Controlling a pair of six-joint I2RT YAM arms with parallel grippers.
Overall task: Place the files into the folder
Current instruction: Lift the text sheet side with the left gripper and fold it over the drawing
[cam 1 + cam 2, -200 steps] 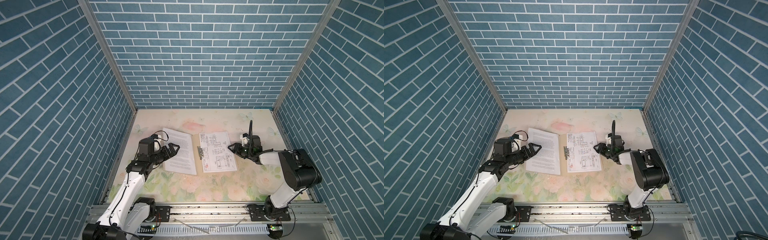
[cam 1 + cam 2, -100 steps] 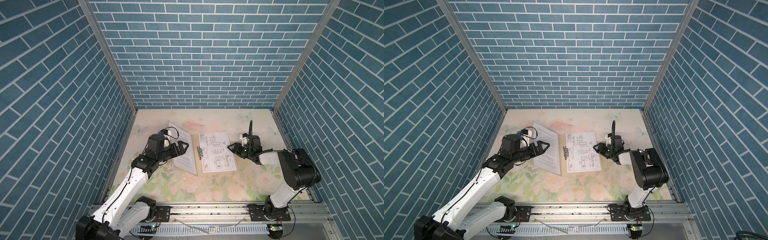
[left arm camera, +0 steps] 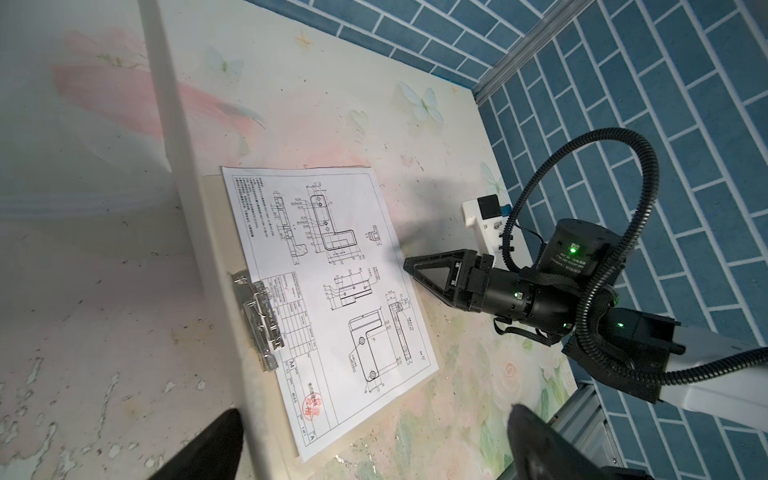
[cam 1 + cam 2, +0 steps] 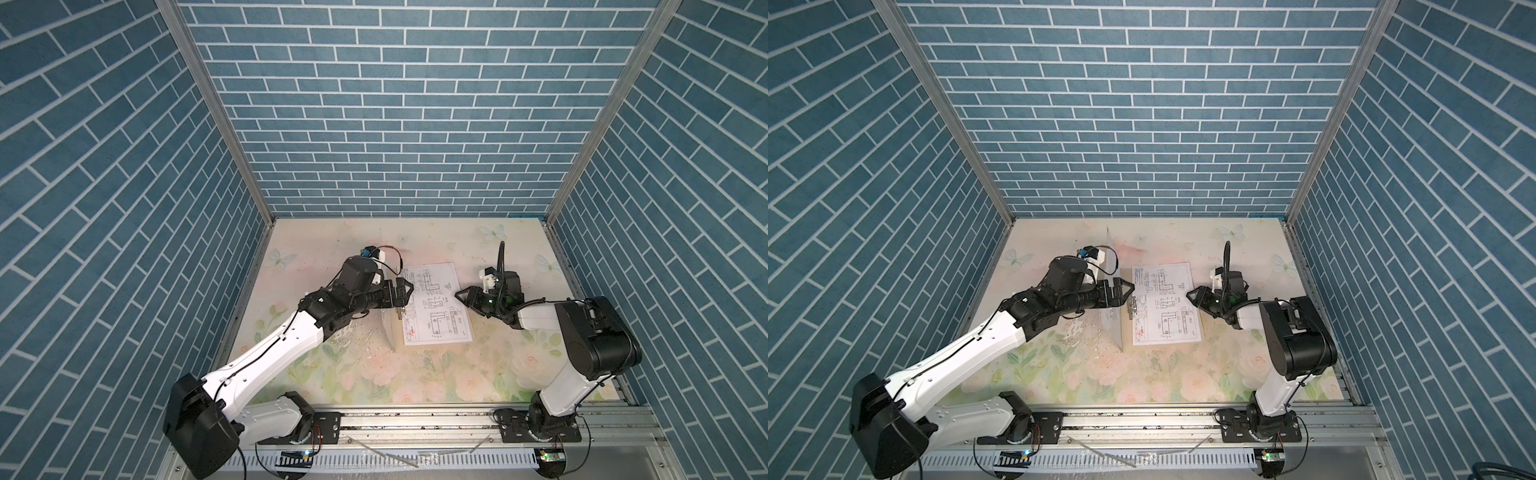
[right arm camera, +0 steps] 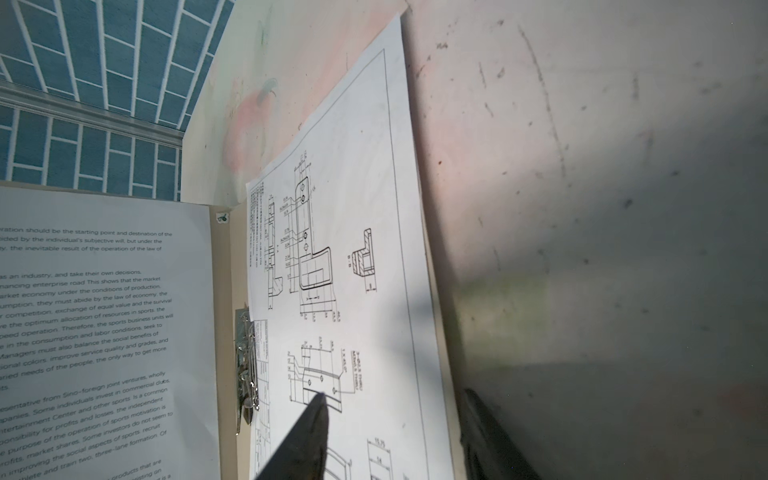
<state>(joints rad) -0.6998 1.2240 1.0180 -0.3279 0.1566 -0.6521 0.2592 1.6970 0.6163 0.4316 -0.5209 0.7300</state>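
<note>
The beige folder [image 5: 226,270] lies open. Its right half is flat, and the drawing file [image 4: 436,307] [image 4: 1165,307] [image 3: 332,291] sits on it under a metal clip [image 3: 259,320]. The left cover [image 4: 1113,320] [image 4: 388,328] stands almost upright, with the text file [image 5: 104,324] on its inner face. My left gripper [image 4: 405,291] [image 3: 372,415] is open, and one finger [image 3: 220,440] rests against the cover's outer side. My right gripper [image 4: 459,296] [image 5: 395,397] is open at the drawing's right edge, one finger [image 5: 316,415] over the sheet and the other beyond the folder's rim.
The floral tabletop [image 4: 415,382] is enclosed by blue brick-pattern walls on three sides. A metal rail [image 4: 415,419] with both arm bases runs along the front edge. The right arm's black cable loop [image 3: 602,187] arches above its wrist.
My left arm has swung right and up, tipping the folder's left cover with the text file from flat to almost upright. The right gripper has stayed in place.
</note>
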